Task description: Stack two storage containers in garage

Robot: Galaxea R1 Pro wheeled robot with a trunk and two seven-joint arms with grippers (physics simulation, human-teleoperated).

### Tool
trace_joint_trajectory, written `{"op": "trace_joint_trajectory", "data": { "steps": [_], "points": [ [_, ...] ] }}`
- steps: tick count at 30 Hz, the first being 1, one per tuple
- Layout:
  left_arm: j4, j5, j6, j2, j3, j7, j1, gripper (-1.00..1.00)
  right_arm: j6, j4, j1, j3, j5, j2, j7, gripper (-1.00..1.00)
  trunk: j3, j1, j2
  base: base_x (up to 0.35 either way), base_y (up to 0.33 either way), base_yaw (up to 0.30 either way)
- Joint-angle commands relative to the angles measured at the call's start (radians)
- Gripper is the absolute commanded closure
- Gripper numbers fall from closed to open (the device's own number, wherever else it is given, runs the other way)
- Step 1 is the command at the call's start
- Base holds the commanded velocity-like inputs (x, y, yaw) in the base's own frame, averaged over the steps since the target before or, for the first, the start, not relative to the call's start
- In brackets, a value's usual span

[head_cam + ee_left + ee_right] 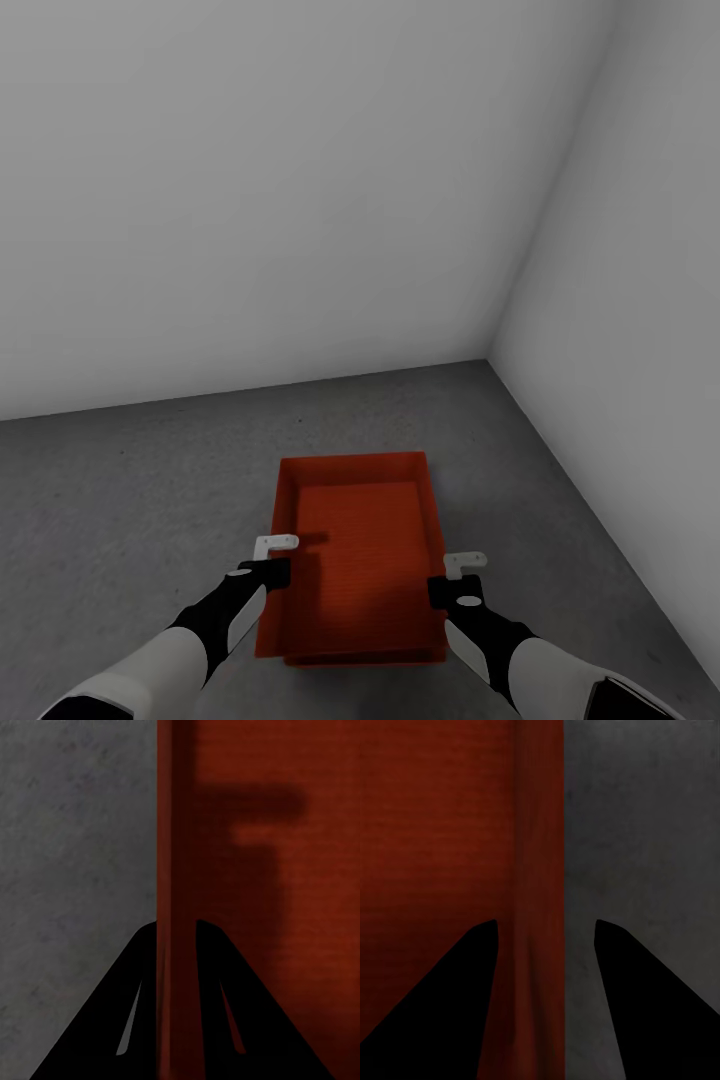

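The floor point(130, 500) is dark grey, rough and matte, running back to two plain white-grey walls point(300, 180) that meet in a corner at the far right; this bare room reads as the garage, with no furniture in sight.

An orange-red storage container point(355, 540) sits in front of the robot, open side up, its ribbed inner bottom in view; below its near edge a second orange-red rim point(365, 659) peeks out, so it appears to rest on a second container beneath, though very little of that one can be seen.

Both arms reach forward and down, one on each long side of the top container; the left claw point(272, 556) is at the left wall near the front, the right claw point(462, 570) at the right wall about level with it.

In the left wrist view the left claw's dark fingers point(112, 1020) straddle the thin red wall point(176, 907), with a small gap on the inner side, so this claw is partly open around the wall; in the right wrist view the right claw's fingers point(442, 1005) also stand on either side of the wall point(540, 870), but with a clear gap, so it is released.

The fingertips themselves are visible in both wrist views; the container's underside is hidden.
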Motion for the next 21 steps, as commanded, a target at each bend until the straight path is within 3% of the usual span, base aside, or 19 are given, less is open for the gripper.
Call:
{"op": "trace_joint_trajectory", "data": {
  "steps": [1,21],
  "points": [
    [-0.006,-0.005,0.005,0.001,-0.035,0.015,0.0,1.0,0.021,0.002,-0.001,-0.004,-0.033,0.0,-0.004,1.0,-0.001,0.0,0.0,0.0,0.0,0.0],
    [-0.004,-0.004,0.004,0.001,-0.035,0.021,0.0,1.0,0.019,0.002,-0.001,-0.004,-0.033,0.0,-0.004,1.0,-0.002,0.0,0.0,0.0,0.0,0.0]
  ]
}}
